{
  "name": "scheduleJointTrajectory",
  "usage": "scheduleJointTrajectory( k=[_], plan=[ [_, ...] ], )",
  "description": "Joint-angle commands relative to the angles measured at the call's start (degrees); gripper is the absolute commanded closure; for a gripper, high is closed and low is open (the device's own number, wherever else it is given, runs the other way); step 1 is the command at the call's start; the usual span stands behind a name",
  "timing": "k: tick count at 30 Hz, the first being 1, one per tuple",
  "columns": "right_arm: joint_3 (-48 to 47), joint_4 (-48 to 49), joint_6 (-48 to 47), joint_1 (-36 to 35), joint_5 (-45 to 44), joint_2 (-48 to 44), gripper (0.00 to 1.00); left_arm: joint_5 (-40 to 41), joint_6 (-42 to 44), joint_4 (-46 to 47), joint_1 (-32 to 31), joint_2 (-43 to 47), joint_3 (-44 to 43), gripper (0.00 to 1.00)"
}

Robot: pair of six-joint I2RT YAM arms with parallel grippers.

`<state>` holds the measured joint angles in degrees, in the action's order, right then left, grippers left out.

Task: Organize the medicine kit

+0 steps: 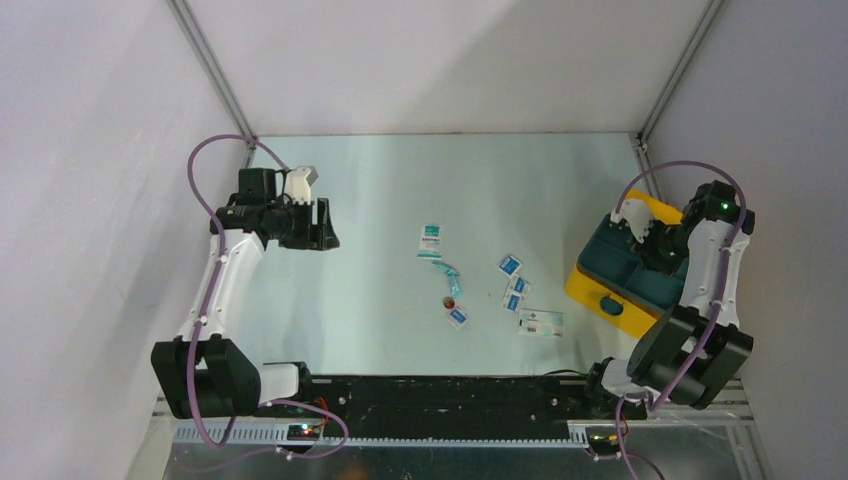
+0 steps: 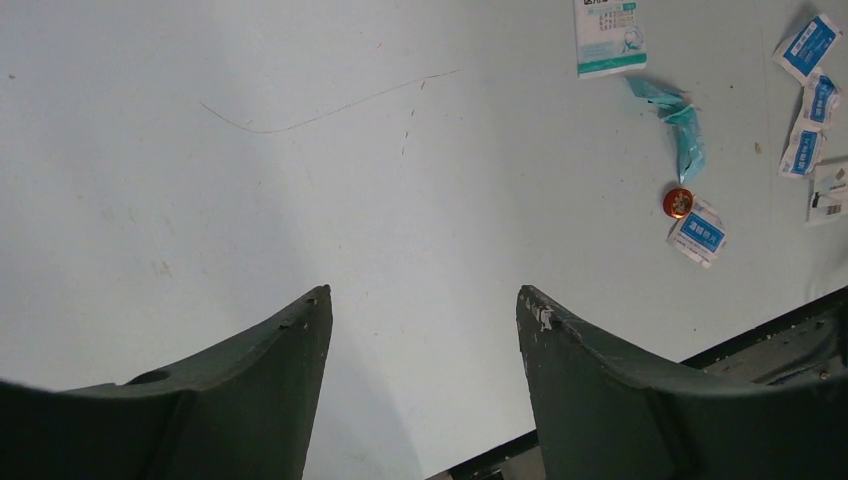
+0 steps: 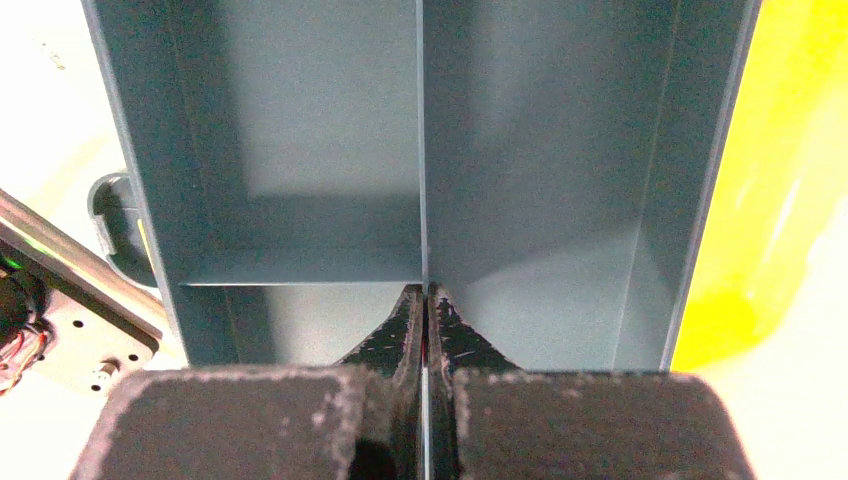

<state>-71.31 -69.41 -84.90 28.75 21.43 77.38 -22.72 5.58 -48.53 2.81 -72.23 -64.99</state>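
Top view: medicine kit [image 1: 600,292] at right side of table [image 1: 350,300], teal tray [image 1: 620,262] seated in it, right gripper [image 1: 650,240] down in tray, packets [image 1: 512,265] loose mid-table, so sorting judged barely begun. Left wrist: left gripper [image 2: 423,295] spread wide, holding nothing, packets off right. Right wrist: right gripper pressed together at tray divider [image 3: 421,150], visible compartments empty, pinch on divider unclear.
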Motion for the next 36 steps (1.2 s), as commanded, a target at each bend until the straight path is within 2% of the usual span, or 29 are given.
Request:
scheduleJointTrajectory(
  k=[1,21,30,36],
  plan=[
    [0.1,-0.2,-1.3,0.6,3.6,1.9,1.0,-0.2,1.6,1.0,0.2,1.7,-0.2,0.27],
    [0.1,-3.3,-0.9,4.1,9.6,6.8,1.0,1.2,1.0,0.9,0.2,4.1,-0.2,0.27],
    [0.1,-3.5,0.8,4.2,10.8,2.4,1.0,0.9,1.0,0.9,0.2,4.5,0.1,0.27],
    [0.1,-3.5,1.2,4.3,9.2,3.6,1.0,0.7,1.0,0.9,0.1,4.1,-0.9,0.27]
  ],
)
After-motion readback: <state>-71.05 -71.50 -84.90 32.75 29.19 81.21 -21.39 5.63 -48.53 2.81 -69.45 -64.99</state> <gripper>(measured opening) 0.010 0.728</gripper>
